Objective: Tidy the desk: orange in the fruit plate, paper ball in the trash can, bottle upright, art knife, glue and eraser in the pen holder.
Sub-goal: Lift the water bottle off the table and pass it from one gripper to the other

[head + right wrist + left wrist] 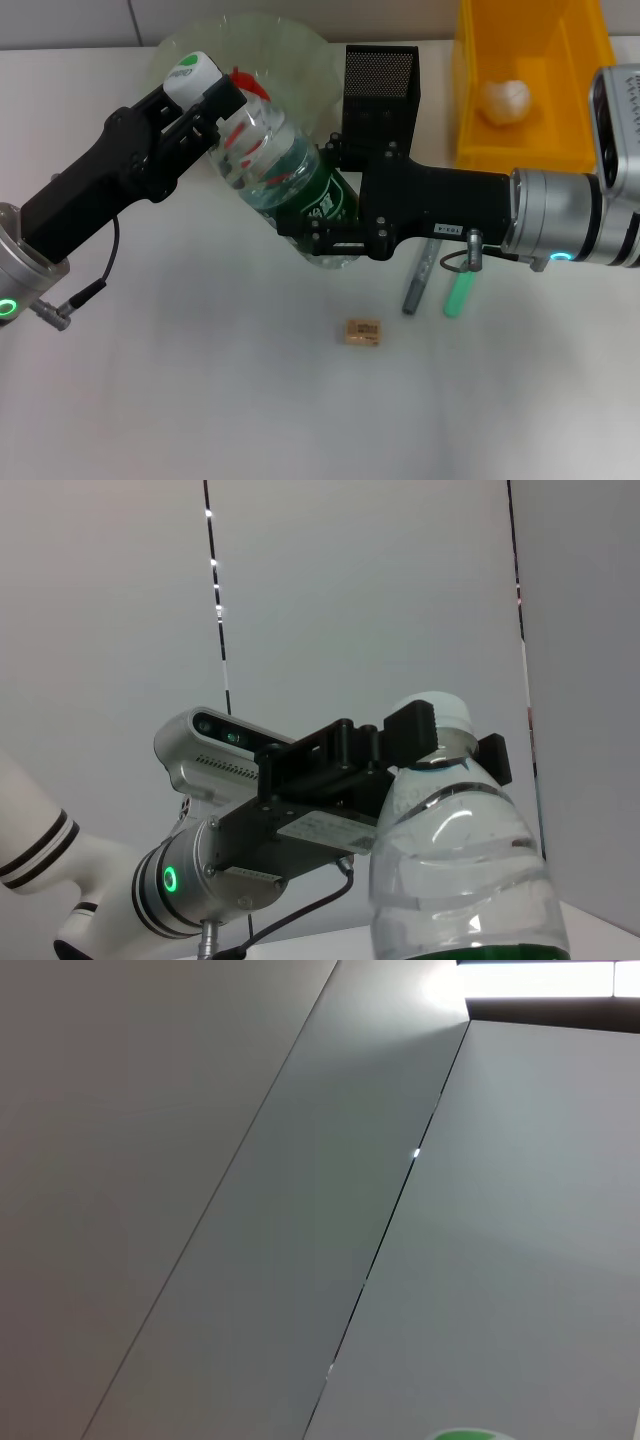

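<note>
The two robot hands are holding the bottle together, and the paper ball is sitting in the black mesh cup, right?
Not quite. Both hands do hold the bottle: the left hand at its cap, the right hand around its lower body. But the paper ball lies in the yellow trash can, not in the black pen holder. The head view shows this.
</note>
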Robot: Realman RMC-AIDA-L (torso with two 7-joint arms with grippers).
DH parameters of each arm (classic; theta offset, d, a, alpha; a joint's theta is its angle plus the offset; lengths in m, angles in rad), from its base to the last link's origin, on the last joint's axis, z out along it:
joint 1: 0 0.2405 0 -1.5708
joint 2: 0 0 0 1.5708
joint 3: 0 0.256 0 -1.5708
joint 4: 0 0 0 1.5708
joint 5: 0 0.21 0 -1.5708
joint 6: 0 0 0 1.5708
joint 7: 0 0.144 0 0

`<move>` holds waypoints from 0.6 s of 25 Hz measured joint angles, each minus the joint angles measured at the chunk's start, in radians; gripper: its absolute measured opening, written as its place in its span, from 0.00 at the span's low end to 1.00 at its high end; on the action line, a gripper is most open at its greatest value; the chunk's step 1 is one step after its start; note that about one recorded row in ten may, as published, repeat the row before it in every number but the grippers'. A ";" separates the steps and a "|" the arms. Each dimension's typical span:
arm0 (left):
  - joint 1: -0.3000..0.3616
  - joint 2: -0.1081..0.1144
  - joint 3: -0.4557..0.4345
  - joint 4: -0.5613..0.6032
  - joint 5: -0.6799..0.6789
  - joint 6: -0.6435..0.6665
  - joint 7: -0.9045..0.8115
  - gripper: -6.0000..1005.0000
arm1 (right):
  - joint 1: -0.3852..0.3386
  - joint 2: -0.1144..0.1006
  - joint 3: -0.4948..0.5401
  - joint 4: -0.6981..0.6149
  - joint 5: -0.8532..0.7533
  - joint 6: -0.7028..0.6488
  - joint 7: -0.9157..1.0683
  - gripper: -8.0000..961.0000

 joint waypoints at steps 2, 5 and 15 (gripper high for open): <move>0.000 0.001 0.000 -0.001 0.000 0.000 -0.001 0.44 | 0.000 0.000 0.000 0.002 0.000 0.001 0.003 0.83; 0.000 0.002 0.000 0.000 -0.002 0.000 -0.008 0.44 | 0.001 0.000 0.000 0.003 0.000 -0.001 0.003 0.83; -0.002 0.002 -0.002 0.005 -0.005 0.000 -0.027 0.44 | 0.001 0.000 -0.019 0.007 0.002 0.001 -0.009 0.83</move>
